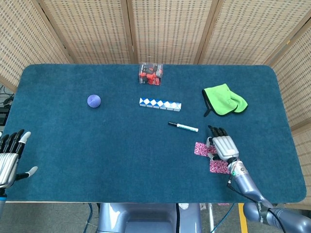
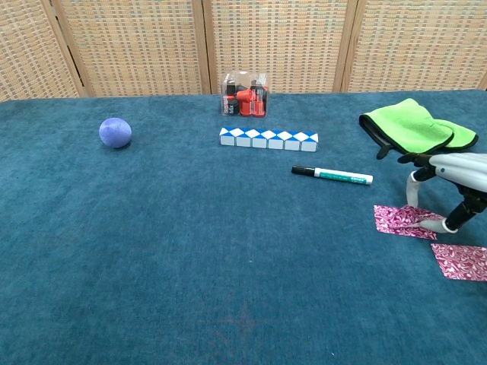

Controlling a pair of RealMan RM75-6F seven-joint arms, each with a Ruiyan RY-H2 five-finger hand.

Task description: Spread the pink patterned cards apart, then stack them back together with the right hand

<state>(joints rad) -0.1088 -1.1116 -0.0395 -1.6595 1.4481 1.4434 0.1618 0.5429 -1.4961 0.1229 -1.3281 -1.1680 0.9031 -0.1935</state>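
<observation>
Two pink patterned cards lie apart on the blue cloth at the right. One card [image 1: 199,148] [image 2: 401,220] is nearer the middle; the other card [image 1: 218,166] [image 2: 459,261] lies closer to the front edge. My right hand [image 1: 223,145] [image 2: 450,174] hovers palm down over them, fingers spread and arched, a fingertip touching the right end of the first card. It holds nothing. My left hand [image 1: 10,155] hovers open at the table's left front edge, far from the cards, and shows only in the head view.
A black-capped marker [image 1: 183,127] [image 2: 332,175] lies just left of the right hand. A green cloth [image 1: 224,99] [image 2: 415,127] sits behind it. Farther off are a blue-white snake puzzle [image 1: 160,103], a clear box of red items [image 1: 150,74] and a purple ball [image 1: 94,101].
</observation>
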